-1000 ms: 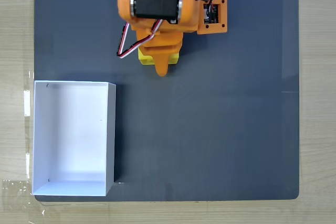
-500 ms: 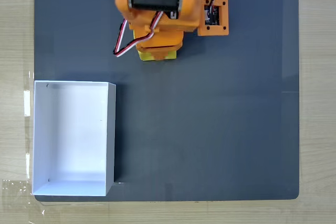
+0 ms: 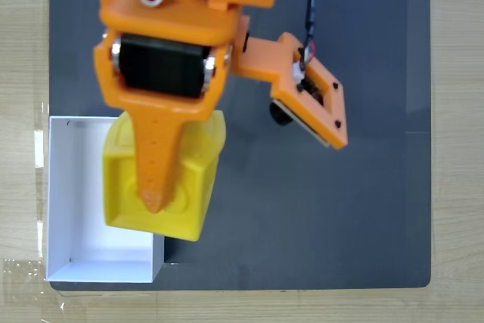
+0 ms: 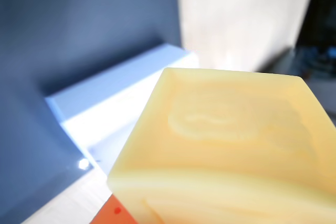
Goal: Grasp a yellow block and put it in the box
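My orange gripper (image 3: 155,196) is shut on the yellow block (image 3: 193,179), held high off the mat so that both look large in the fixed view. One orange finger (image 3: 151,164) lies across the block's top face. The block hangs above the right wall of the white box (image 3: 76,202), which sits at the mat's lower left. In the wrist view the yellow block (image 4: 236,129) fills the lower right, with the white box (image 4: 121,93) below and behind it.
A dark grey mat (image 3: 325,209) covers most of the light wooden table (image 3: 454,187). The orange wrist camera mount (image 3: 314,100) sticks out to the right of the arm. Clear tape (image 3: 23,274) lies at the box's lower left corner.
The gripper has lifted the yellow block off the mat at the top centre and carried it down and left, over the box's right side. It is much higher, nearer the camera.
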